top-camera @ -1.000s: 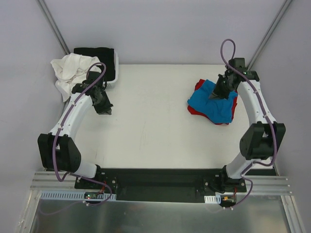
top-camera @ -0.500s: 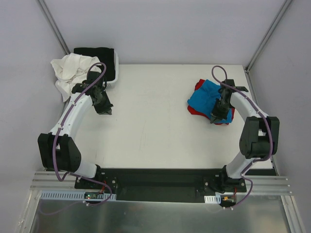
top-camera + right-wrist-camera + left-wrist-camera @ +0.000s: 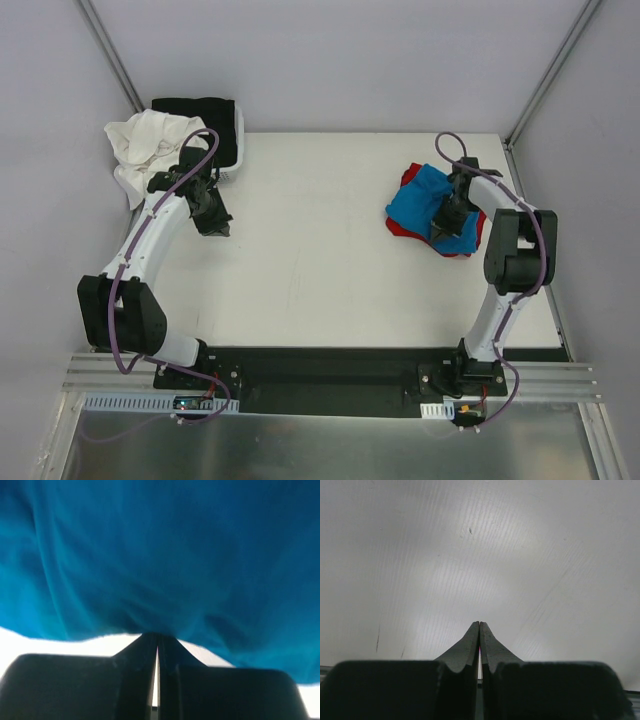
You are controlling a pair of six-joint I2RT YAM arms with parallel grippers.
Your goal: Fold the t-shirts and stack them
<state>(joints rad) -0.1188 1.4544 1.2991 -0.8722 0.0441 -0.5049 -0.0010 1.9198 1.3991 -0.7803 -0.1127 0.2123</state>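
A bright blue t-shirt lies folded on a red t-shirt at the right of the table. My right gripper is shut at the blue shirt's near right edge. In the right wrist view its tips touch the blue cloth, and no cloth shows between the jaws. My left gripper is shut and empty, well above bare table at the left; the left wrist view shows only tabletop. A crumpled white t-shirt and a black one lie at the back left.
A white basket stands at the back left corner under the black and white shirts. Grey walls close in the table at the back and both sides. The table is white.
My right gripper has moved from the far part of the blue shirt to its near right edge, the arm folding in closer. The left arm has not moved.
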